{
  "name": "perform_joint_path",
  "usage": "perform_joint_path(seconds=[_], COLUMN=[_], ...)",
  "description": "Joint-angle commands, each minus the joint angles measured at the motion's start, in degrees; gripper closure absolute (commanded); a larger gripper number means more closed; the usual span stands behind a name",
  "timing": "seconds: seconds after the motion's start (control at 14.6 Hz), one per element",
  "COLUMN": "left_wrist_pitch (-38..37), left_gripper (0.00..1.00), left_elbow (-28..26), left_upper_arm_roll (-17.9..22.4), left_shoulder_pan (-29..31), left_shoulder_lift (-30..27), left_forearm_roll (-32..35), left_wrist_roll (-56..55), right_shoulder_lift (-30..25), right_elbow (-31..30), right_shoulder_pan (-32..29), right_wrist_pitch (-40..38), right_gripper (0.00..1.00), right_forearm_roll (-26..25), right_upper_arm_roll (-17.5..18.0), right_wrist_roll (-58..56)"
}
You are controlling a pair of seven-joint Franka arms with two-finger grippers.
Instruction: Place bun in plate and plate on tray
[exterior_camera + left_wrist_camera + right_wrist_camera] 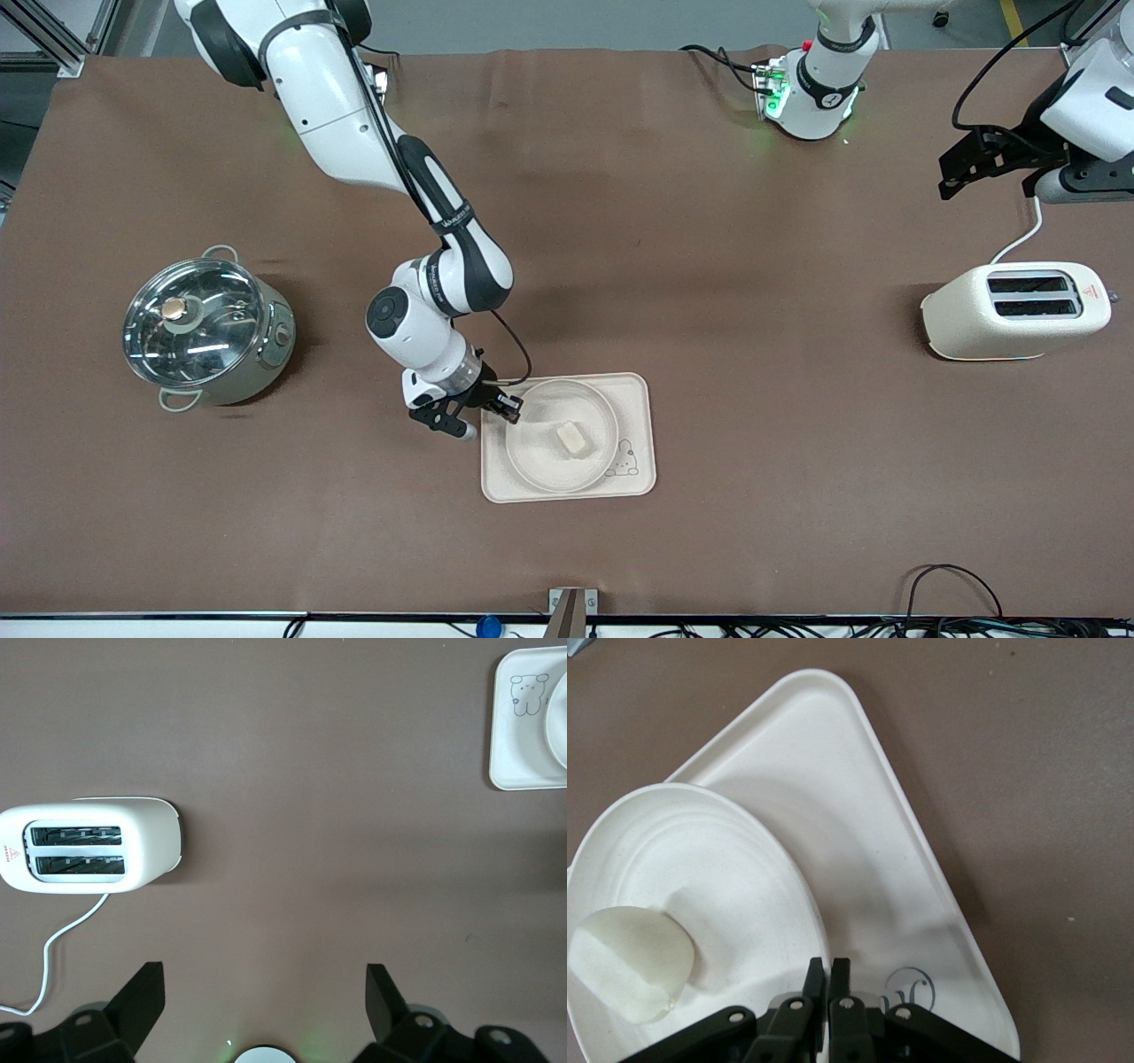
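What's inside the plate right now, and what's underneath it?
The bun lies in the plate, which sits on the tray. The right gripper is shut on the plate's rim. Most of the tray's floor is covered by the plate.

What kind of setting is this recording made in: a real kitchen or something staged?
Most likely a lab bench staged as a kitchen: two robot arms are bolted to a table under a plain brown cover, aluminium framing and loose cables line its edges, and a toaster and a lidded pot stand on it as props.
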Motion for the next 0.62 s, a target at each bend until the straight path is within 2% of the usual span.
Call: perform_joint_path(seconds=[0.0, 0.14, 0.21, 0.27, 0.34, 0.41, 0.55], left_wrist_pitch=[-0.2, -0.2, -0.1, -0.1, -0.1, -0.1, -0.1], left_gripper=[0.0, 0.0, 0.0, 0.0, 0.0, 0.0, 0.0], left_elbow=[-0.3, -0.3, -0.3, -0.1, 0.2, 0.2, 0.4], left_upper_arm_roll=[-0.2, -0.3, -0.5, -0.6, -0.6, -0.7, -0.7], left_shoulder_pan=[0.1, 0.0, 0.0, -0.1, -0.2, -0.3, -0.3], left_shoulder_lift=[-0.4, -0.4, -0.4, -0.4, -0.2, 0.0, 0.1], left_forearm_roll=[-0.6, -0.4, -0.2, -0.1, -0.1, -0.1, -0.1], left_wrist_roll=[0.9, 0.9, 0.9, 0.8, 0.8, 0.8, 0.8], right_shoulder_lift=[0.3, 0.3, 0.3, 0.0, -0.1, -0.4, -2.0], right_elbow=[0.3, 0.3, 0.3, 0.3, 0.3, 0.2, -1.4], right_shoulder_pan=[0.3, 0.3, 0.3, 0.2, 0.2, 0.2, -0.3], right_wrist_pitch=[-0.2, -0.3, -0.3, -0.3, -0.3, -0.3, -0.4], right_gripper=[0.94, 0.68, 0.46, 0.38, 0.21, 0.0, 0.0], right_forearm_roll=[0.3, 0.3, 0.4, 0.5, 0.6, 0.6, 0.5], right_upper_arm_roll=[0.1, 0.1, 0.1, 0.1, 0.1, 0.1, -0.1], right_wrist_roll=[0.9, 0.9, 0.9, 1.0, 1.1, 1.2, 0.8])
